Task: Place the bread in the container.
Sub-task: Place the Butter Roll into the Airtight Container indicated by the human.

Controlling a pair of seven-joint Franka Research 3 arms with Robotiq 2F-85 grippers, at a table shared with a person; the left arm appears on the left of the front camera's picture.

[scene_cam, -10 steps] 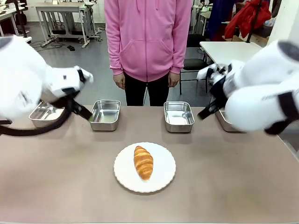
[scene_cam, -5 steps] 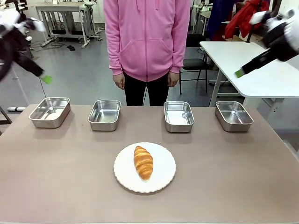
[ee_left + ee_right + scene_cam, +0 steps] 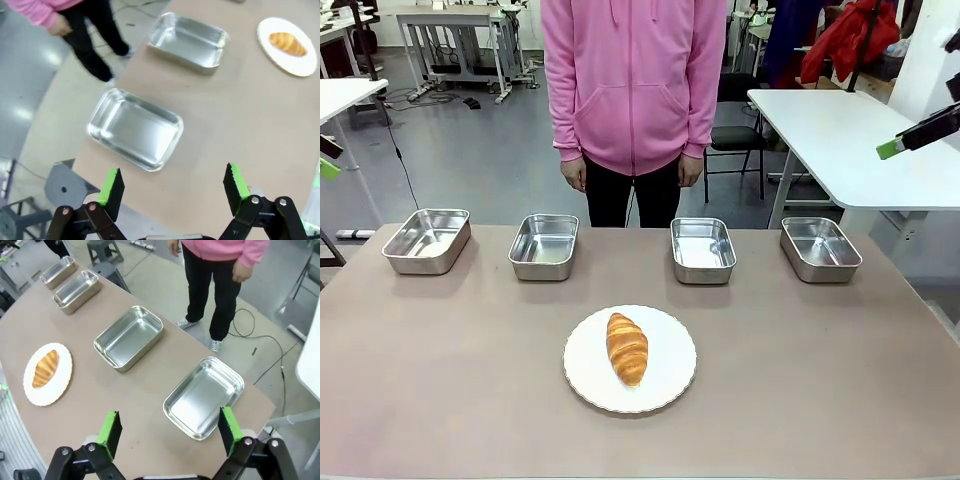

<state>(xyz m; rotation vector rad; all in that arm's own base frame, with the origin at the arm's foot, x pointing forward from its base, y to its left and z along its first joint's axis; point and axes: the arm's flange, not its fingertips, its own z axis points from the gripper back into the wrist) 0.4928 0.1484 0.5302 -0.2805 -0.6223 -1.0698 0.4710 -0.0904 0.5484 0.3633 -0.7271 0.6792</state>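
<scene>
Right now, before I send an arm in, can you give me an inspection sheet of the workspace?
Surface: brown table, flat.
Job's things: bread lying on a white plate near the middle; four steel containers in a row at the far side, all empty.
Clutter: nothing seen.
Grippers: left gripper and right gripper both raised off the table's ends, jaws open, holding nothing.
Cables: one on the floor beyond the table, off the surface.
Surroundings: person in a pink hoodie standing at the far edge, hands down; white tables behind.
</scene>
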